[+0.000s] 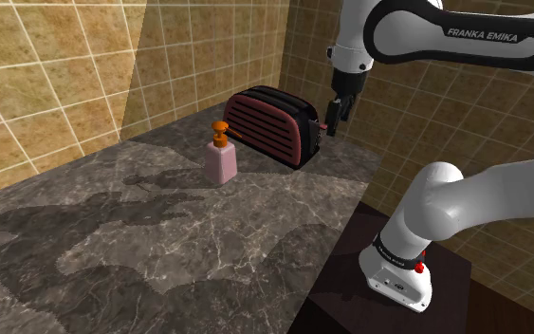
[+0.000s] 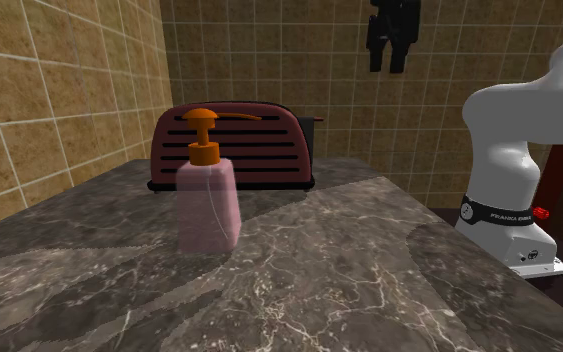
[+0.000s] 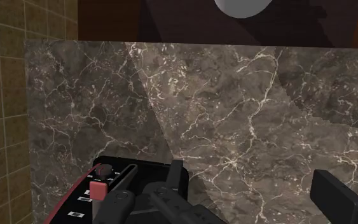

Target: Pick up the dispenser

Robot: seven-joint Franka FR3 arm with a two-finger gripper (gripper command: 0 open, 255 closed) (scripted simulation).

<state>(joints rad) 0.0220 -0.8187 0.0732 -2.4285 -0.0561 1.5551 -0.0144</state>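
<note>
All-black two-finger gripper (image 1: 334, 116) wide open, empty, high over end of dark red slotted toaster (image 1: 274, 123). Pink bottle dispenser, orange pump (image 1: 221, 157), upright, long axis vertical, toward back of dark marble tabletop (image 1: 208, 247), just beside toaster's side. Judgement: target lies down past toaster, toward shoulder view's left.

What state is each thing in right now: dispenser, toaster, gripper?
dispenser: upright on the counter, pump on top, not held.
toaster: standing on the counter behind the dispenser, untouched.
gripper: open, empty, in the air above one end of the toaster.
</note>
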